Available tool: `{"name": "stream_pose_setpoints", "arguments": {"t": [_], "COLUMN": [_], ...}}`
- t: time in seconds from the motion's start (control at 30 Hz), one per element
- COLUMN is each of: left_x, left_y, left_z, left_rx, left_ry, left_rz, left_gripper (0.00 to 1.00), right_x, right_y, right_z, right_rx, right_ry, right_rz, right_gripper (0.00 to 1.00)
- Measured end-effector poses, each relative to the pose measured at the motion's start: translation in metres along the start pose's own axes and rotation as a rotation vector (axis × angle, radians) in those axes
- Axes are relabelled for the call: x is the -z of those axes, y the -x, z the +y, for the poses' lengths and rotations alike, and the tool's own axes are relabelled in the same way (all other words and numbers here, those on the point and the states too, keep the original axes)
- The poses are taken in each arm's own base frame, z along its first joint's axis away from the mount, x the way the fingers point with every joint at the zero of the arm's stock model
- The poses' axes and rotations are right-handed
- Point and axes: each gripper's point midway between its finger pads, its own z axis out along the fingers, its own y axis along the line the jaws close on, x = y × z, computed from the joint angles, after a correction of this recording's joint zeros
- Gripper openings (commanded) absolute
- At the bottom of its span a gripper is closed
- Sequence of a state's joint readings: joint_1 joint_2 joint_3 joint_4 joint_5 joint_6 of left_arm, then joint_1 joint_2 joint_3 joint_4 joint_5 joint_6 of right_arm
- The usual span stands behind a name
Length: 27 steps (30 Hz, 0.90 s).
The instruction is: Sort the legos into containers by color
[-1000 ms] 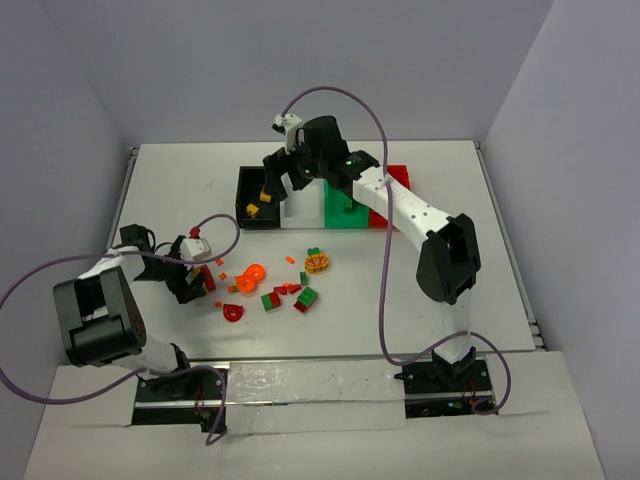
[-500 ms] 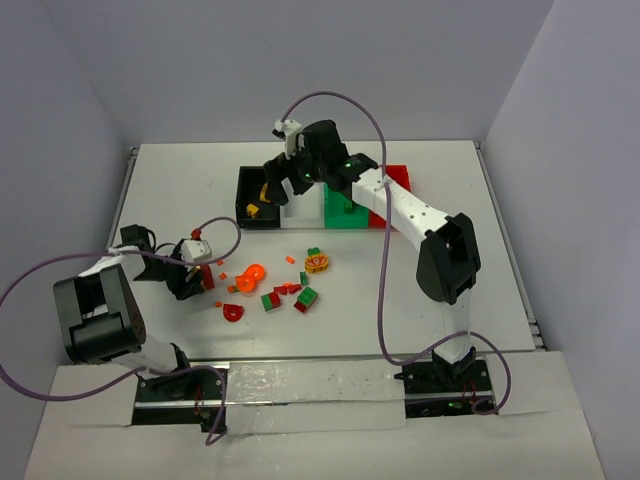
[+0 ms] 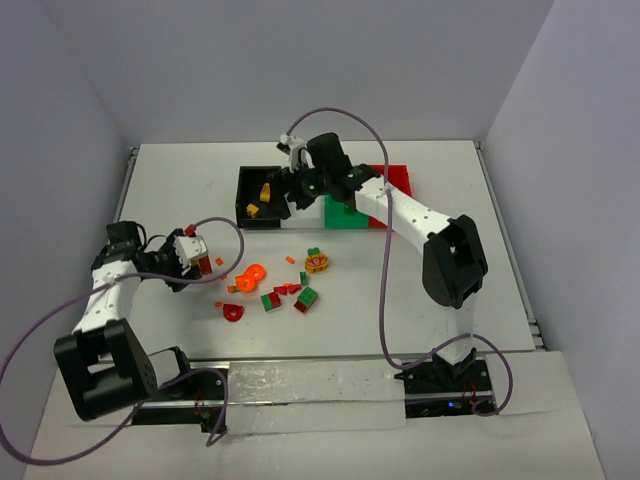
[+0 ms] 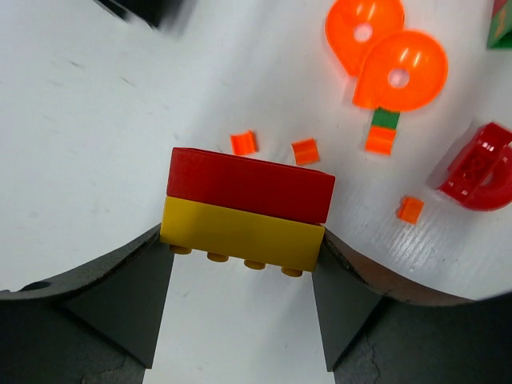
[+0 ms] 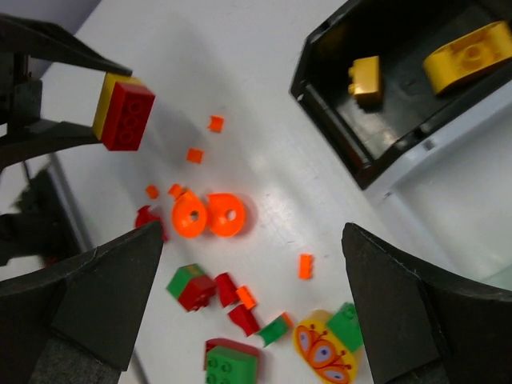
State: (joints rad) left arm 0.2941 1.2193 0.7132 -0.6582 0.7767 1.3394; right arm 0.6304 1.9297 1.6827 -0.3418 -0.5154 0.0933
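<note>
We judge the stacked red-and-yellow legos (image 4: 250,186) light, rigid and slick; the left gripper (image 4: 244,244) clamps their ends, the right gripper (image 5: 252,264) gapes empty.

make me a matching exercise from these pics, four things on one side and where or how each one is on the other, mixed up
1 red-yellow stack
2 curved yellow piece
3 orange discs
4 right gripper

a loose on the table
b open, holding nothing
c in the black bin
d held in the left gripper

Pairs: 1-d, 2-c, 3-a, 4-b
</note>
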Motion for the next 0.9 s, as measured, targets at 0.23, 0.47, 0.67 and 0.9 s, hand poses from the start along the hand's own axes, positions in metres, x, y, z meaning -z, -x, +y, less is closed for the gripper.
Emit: {"name": "stream_pose_setpoints", "arguments": {"t": [0.23, 0.47, 0.67, 0.9], "left_x": [0.029, 0.037, 0.031, 0.028], "left_y": [0.066, 0.115, 0.137, 0.155], "left_z": [0.005, -0.007, -0.019, -0.026], "left_rx": [-0.127, -0.168, -0.171, -0.161], "left_ry": [0.132, 0.120, 0.074, 0.048], "left_rz": [-0.134, -0.243, -0.288, -0.321], "left_gripper": [0.36, 0.34, 0.33, 0.33], "right_x": [-0.002, 0.000, -0.002, -0.007], "right_y": [-0.016, -0.010, -0.013, -0.019], "right_z": [0.041, 0.074, 0.101, 0.121], "right_rx": [-0.195, -0.265, -0.241, -0.190], "right_ry": [0.227, 0.383, 0.444, 0.470], "right_rz": [0.016, 0.010, 0.028, 0.046], "right_gripper": [1.00, 1.00, 1.00, 1.00]}}
